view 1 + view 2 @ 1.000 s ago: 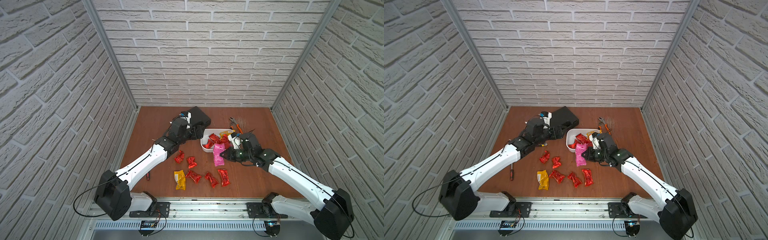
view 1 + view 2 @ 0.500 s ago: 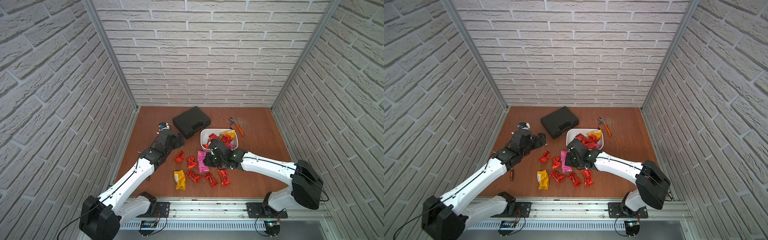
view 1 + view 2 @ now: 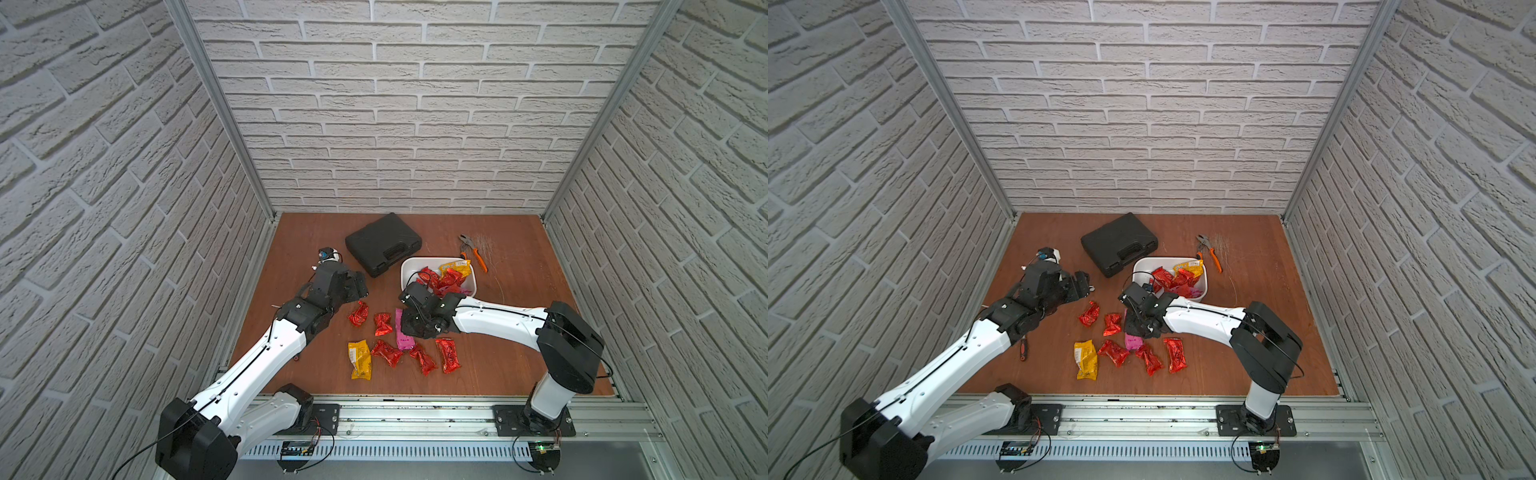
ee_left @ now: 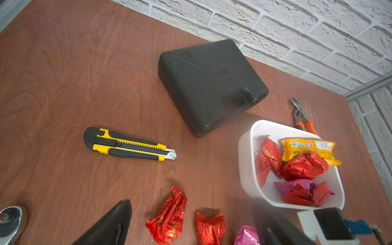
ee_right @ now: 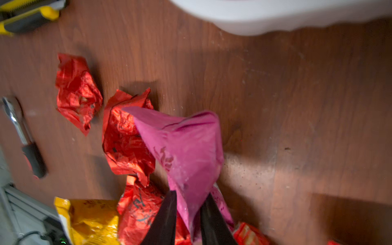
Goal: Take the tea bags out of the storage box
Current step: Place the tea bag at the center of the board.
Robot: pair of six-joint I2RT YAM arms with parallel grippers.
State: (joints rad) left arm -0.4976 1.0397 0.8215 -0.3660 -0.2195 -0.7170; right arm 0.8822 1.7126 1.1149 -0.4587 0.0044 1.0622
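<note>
The white storage box (image 3: 409, 266) stands right of the middle and holds red tea bags (image 3: 444, 276), a yellow one (image 4: 307, 148) and a pink one (image 4: 297, 184). Several red tea bags (image 3: 386, 352) and a yellow one (image 3: 359, 359) lie on the table in front of it. My right gripper (image 5: 188, 195) is low over this pile. Its jaws are parted a little, and a pink tea bag (image 5: 186, 144) stands between them, resting on a red one. My left gripper (image 4: 191, 229) hangs wide open and empty above two red tea bags (image 4: 167, 216), left of the box.
A black hard case (image 3: 382, 243) lies behind the left gripper. Orange-handled pliers (image 3: 471, 249) lie behind the box. A yellow utility knife (image 4: 129, 144) lies under the left arm, and a small ratchet wrench lies near the table's left front. Brick walls close three sides.
My right arm has carried the pink tea bag from the box down to the pile, and its jaws have started to part. My left arm has drawn back leftward from the box.
</note>
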